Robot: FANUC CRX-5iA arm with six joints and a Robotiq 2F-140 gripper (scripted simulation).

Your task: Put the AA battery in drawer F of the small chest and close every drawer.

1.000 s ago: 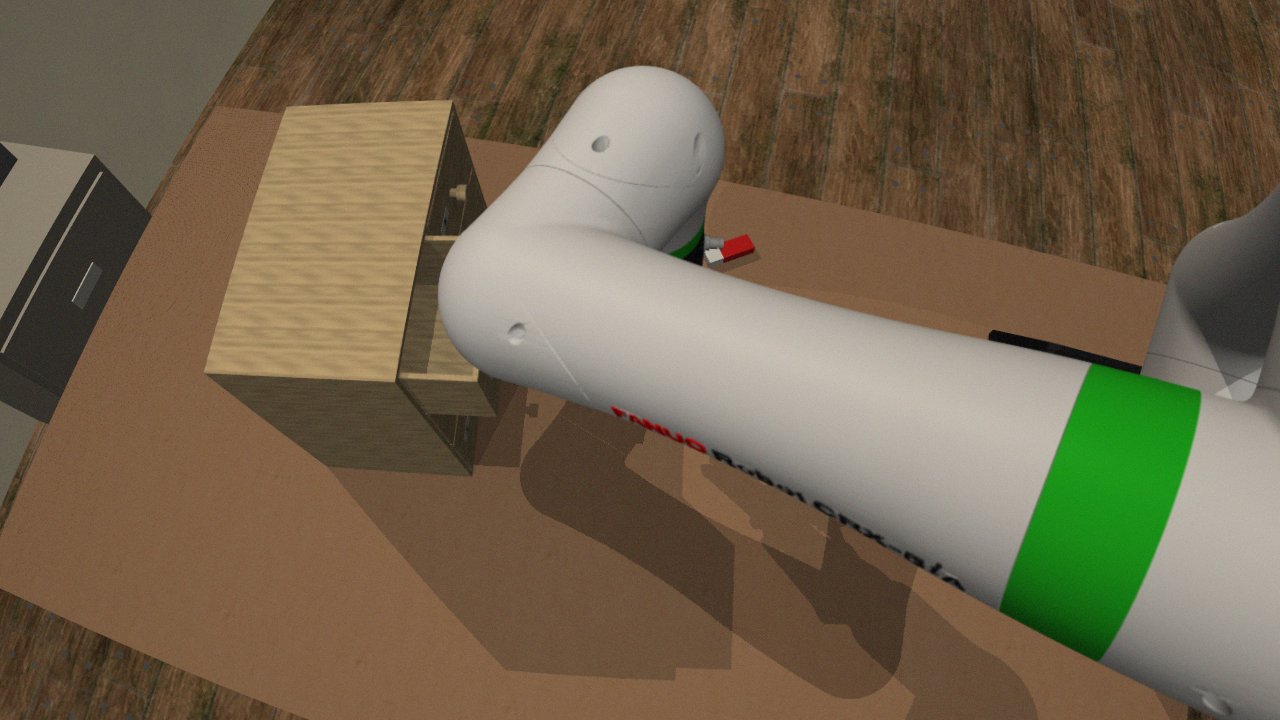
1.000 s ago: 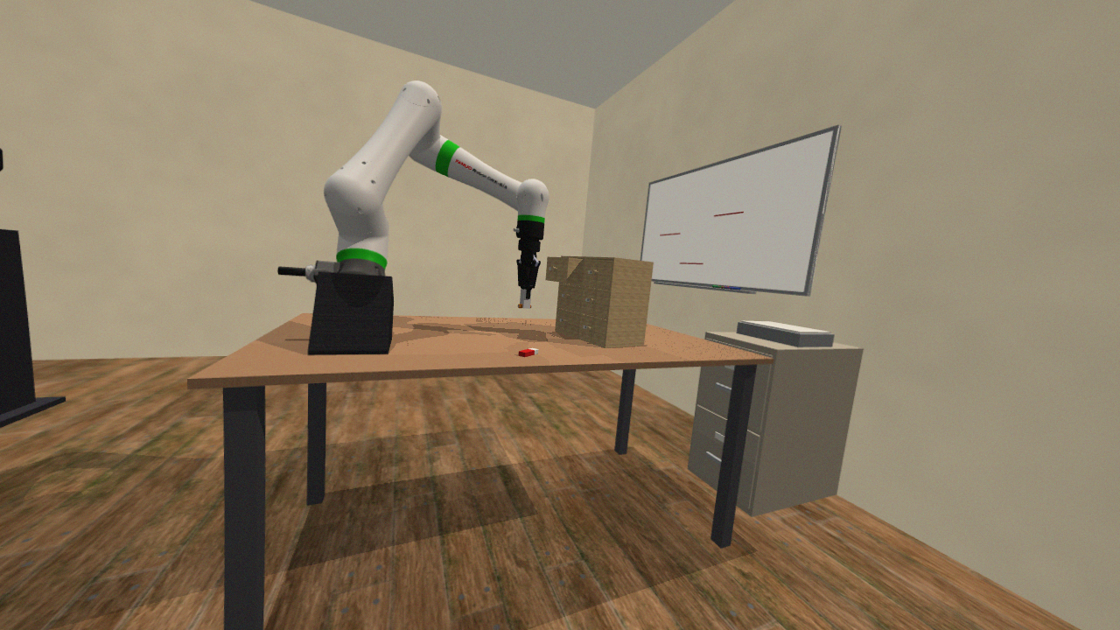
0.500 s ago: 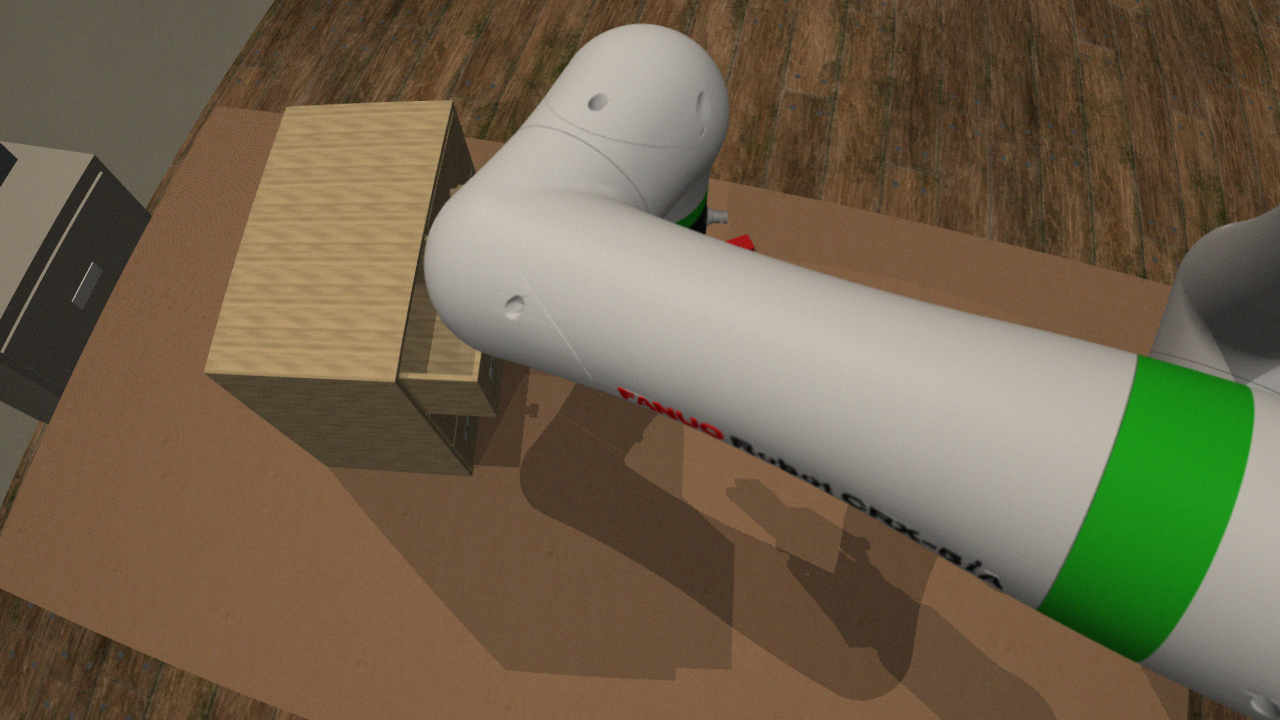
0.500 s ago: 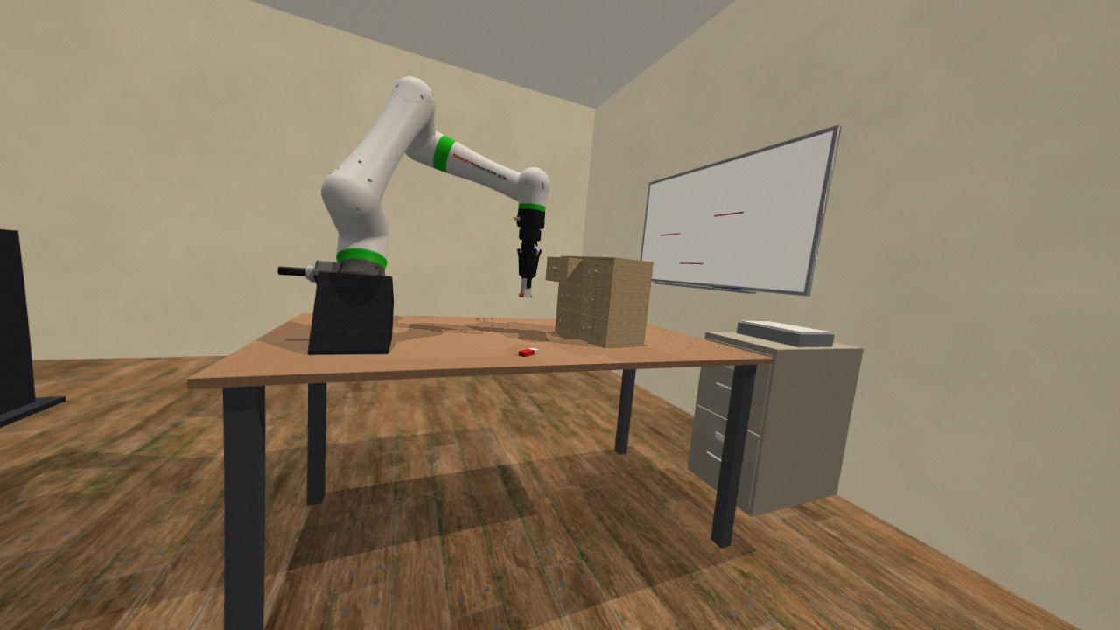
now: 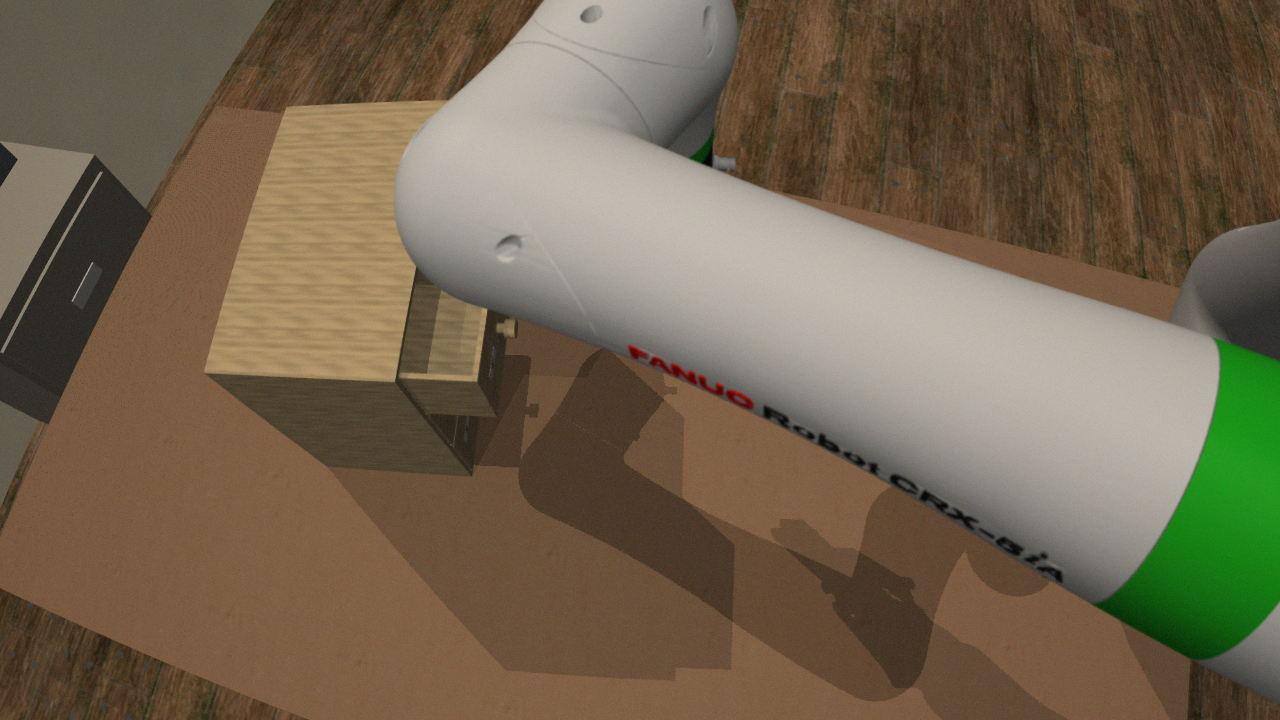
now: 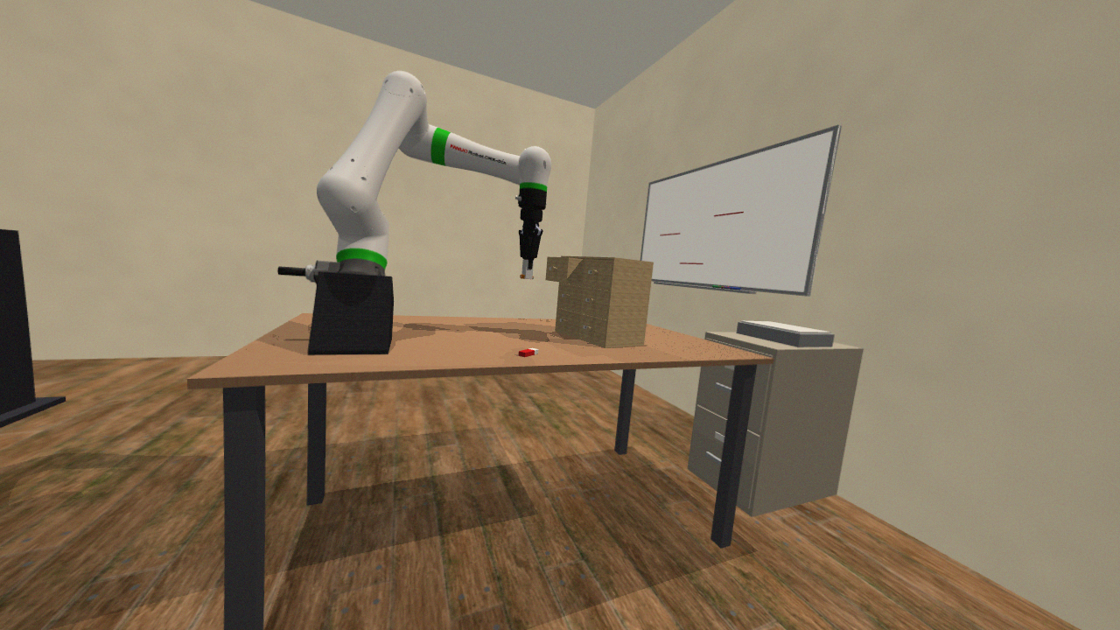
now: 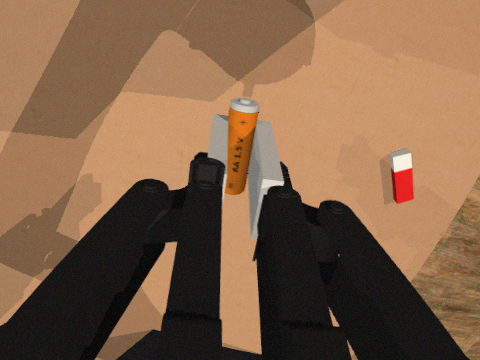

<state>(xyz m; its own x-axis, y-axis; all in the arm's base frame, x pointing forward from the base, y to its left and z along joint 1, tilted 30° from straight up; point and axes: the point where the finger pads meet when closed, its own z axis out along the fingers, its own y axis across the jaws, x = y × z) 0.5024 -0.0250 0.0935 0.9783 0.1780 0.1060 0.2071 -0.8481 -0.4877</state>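
Above the table, the gripper (image 6: 527,269) (image 7: 238,141) grips the battery (image 7: 241,150).

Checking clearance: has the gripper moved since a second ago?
Yes, the gripper rose: its tips, earlier well below the open drawer, are now near its bottom edge.
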